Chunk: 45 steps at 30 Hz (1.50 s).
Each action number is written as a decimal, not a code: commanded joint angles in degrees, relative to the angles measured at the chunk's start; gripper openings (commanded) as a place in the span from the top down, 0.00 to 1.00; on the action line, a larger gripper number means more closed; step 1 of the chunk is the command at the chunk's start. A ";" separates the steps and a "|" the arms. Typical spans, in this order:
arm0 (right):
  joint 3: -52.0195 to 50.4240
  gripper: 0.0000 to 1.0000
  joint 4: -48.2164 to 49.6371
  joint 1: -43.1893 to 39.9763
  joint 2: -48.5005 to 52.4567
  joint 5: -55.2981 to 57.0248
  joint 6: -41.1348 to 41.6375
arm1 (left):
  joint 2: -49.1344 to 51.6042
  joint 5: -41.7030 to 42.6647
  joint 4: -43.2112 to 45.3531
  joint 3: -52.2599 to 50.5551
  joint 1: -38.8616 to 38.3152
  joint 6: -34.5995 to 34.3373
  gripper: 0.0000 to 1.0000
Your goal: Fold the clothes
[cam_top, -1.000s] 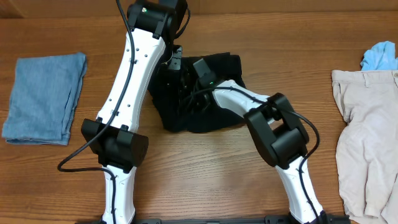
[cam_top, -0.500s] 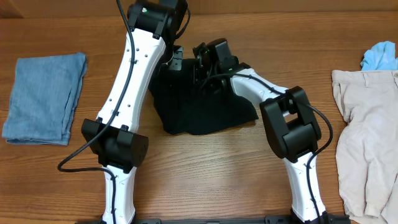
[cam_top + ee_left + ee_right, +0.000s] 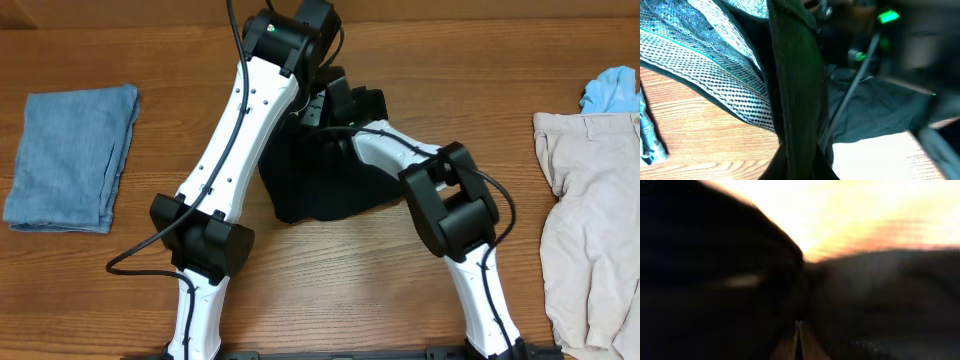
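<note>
The black shorts (image 3: 325, 175) lie bunched in the middle of the wooden table, under both arms. My left gripper (image 3: 314, 98) is at their far edge, shut on a band of black cloth (image 3: 795, 90) that runs up from the jaws (image 3: 801, 167). A white and teal patterned lining (image 3: 715, 65) shows to its left. My right gripper (image 3: 338, 98) is close beside it, buried in black cloth. Its view is dark and blurred, and the fingertips (image 3: 799, 327) meet with cloth all round them.
A folded faded-blue garment (image 3: 70, 155) lies at the left. A beige garment (image 3: 590, 240) lies spread at the right edge, with a light-blue one (image 3: 612, 90) behind it. Bare wood (image 3: 330, 280) shows in front of the shorts.
My left arm has swung to the right with the cloth's far edge. My right gripper has stayed by it, and the shorts' left edge has shifted to the right.
</note>
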 commanded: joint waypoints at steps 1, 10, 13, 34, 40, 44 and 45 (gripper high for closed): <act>1.09 0.96 0.50 3.50 2.60 -1.62 0.66 | -0.83 1.18 0.11 0.24 -0.52 1.18 0.96; 6.38 0.96 -0.61 -10.58 1.95 -18.97 0.50 | -0.83 2.62 0.11 0.24 -1.60 1.79 0.96; 8.35 0.96 -5.73 -17.62 -0.87 -22.95 0.39 | -0.83 2.69 0.11 0.24 -1.99 1.77 0.96; 4.52 0.96 -67.58 -33.14 -7.30 5.01 -34.36 | -0.24 4.92 6.32 0.22 -8.07 0.87 0.96; 3.67 0.96 -68.74 -33.14 -7.30 5.84 -34.36 | 3.82 7.23 8.28 0.22 -9.55 0.87 0.96; 3.67 0.96 -69.05 -33.07 -7.30 5.84 -34.36 | 6.54 10.16 12.24 0.22 -11.23 0.33 0.96; 3.67 0.96 -69.05 -32.89 -7.30 5.84 -34.34 | 7.17 10.10 14.38 0.22 -11.39 0.28 0.96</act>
